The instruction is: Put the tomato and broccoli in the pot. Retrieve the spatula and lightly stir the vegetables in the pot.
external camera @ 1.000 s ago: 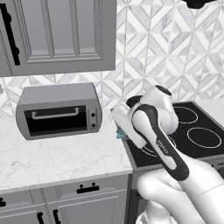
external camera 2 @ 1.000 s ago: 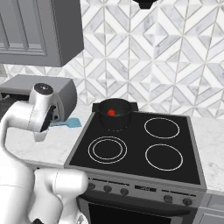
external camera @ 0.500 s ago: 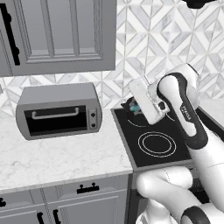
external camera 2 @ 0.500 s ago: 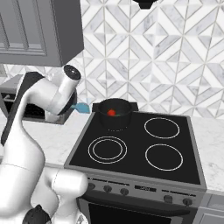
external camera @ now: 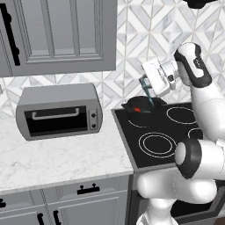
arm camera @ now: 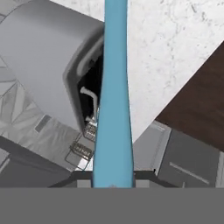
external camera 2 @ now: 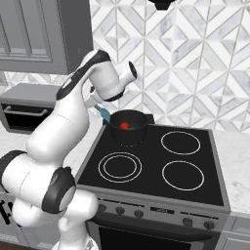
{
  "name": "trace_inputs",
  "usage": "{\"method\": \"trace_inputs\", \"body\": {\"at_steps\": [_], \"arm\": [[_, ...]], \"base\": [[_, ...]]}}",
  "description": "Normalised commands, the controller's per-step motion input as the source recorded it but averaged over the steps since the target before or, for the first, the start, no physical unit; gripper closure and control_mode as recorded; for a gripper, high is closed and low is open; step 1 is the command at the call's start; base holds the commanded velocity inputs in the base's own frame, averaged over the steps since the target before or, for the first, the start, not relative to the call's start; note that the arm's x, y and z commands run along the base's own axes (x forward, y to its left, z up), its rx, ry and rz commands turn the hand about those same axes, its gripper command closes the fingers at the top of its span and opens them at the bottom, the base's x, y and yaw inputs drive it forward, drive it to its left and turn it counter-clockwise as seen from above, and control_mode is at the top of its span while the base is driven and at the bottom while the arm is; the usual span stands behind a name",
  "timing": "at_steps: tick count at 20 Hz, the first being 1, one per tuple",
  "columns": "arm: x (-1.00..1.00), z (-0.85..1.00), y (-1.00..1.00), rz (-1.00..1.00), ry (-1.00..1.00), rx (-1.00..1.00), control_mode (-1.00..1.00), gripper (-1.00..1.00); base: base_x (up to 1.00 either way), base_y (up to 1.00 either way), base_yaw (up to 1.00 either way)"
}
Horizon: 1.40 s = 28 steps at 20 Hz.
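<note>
- Grey kitchen cabinets and a patterned tile backsplash surround a marble counter (external camera: 66,158) and a black stove (external camera 2: 161,166).
- At the pot's left, the gripper (external camera: 147,85) is clamped on the light blue spatula (arm camera: 114,100).
- That spatula slants down in front of the pot, its tip still above the stove.
- This dark pot sits on the rear left burner with the tomato (external camera 2: 124,125) inside.
- On the counter farther left stands a toaster oven (external camera: 59,112).
</note>
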Motion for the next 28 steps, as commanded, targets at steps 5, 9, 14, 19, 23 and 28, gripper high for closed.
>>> {"method": "trace_inputs", "body": {"at_steps": [5,9,14,19,23,28], "arm": [[0.89,0.0,-0.55,0.0,0.16,0.35,-1.0,1.0],[0.73,-0.04,-0.43,-0.01,0.03,0.07,-1.0,1.0],[0.43,-0.41,-0.2,-0.01,0.07,0.05,-1.0,1.0],[0.14,-0.62,-0.03,-0.01,0.05,0.11,-1.0,1.0],[0.16,-0.38,0.0,-0.04,0.0,0.04,-1.0,1.0],[0.31,-0.28,-0.12,-0.05,0.0,0.0,-1.0,1.0]], "base": [[0.0,0.0,0.0],[0.0,0.0,0.0],[0.0,0.0,0.0],[0.0,0.0,0.0],[0.0,0.0,0.0],[0.0,0.0,0.0]]}}
